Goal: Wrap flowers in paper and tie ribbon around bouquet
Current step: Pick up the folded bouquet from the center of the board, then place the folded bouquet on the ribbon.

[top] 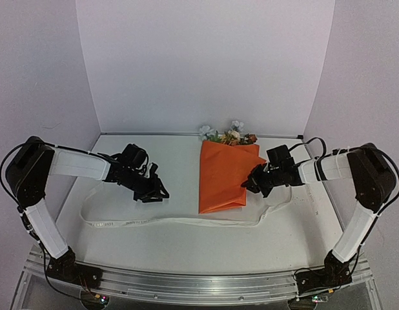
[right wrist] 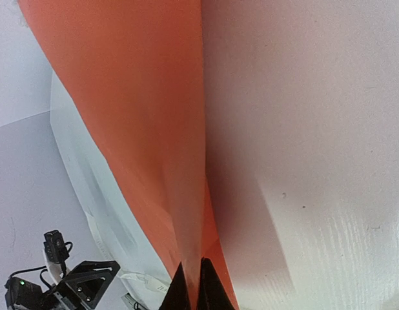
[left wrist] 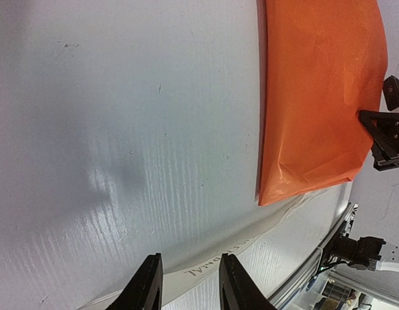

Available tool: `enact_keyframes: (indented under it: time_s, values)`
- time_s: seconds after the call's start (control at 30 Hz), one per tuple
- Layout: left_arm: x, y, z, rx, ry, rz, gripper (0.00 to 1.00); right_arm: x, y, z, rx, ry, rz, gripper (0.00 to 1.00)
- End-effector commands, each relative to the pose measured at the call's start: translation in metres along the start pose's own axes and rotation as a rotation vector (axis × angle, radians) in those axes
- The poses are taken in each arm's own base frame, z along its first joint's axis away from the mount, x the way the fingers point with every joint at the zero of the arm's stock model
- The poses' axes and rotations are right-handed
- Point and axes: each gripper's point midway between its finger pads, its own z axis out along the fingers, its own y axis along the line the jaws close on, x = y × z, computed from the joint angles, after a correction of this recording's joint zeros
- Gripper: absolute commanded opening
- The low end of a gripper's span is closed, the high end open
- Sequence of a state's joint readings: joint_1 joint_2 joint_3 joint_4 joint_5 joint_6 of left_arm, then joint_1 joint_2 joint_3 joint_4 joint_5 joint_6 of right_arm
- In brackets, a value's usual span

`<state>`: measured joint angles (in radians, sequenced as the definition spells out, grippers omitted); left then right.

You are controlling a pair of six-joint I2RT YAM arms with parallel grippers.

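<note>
Folded orange paper [top: 226,175], flowers [top: 230,135] showing at its far end, ribbon [top: 167,222] trailing past its near end.
Right gripper [top: 249,183] at paper's right edge, pinched tight on that edge, plain only in right wrist view. Left gripper [top: 154,192] left of paper, part-open, empty, over ribbon. Printed lettering on ribbon seen clearest in left wrist view, unreadable.

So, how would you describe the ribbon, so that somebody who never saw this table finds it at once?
On the white table, find the folded orange paper with flowers at its far end. Just in front of its near end runs the ribbon, a long, flat, cream-white strip curving from one side to the other. It is the only thin, pale band there.
</note>
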<state>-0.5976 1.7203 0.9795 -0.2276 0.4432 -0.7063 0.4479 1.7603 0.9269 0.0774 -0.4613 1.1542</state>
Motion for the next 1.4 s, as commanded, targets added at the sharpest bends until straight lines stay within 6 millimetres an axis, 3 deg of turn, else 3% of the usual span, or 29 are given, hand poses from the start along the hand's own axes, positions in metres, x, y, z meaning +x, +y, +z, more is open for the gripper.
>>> enact_keyframes:
  time_s: [0.0,0.47,0.87,1.17,1.37]
  values:
    - [-0.006,-0.006,-0.016,0.031,-0.042,0.007,0.33,0.008,0.047,-0.019,-0.094,0.023,0.007,0.03]
    - [-0.011,0.022,-0.033,0.014,-0.097,-0.094,0.32,0.062,0.068,-0.024,-0.141,0.146,0.056,0.03]
    - [-0.009,0.033,-0.039,0.005,-0.113,-0.122,0.33,0.103,0.072,-0.04,-0.161,0.178,0.08,0.02]
    - [-0.006,0.036,-0.038,0.004,-0.111,-0.118,0.33,0.146,0.053,-0.041,-0.139,0.179,0.065,0.02]
    - [0.0,0.042,-0.036,-0.002,-0.106,-0.12,0.32,0.171,0.029,-0.039,-0.126,0.153,0.06,0.01]
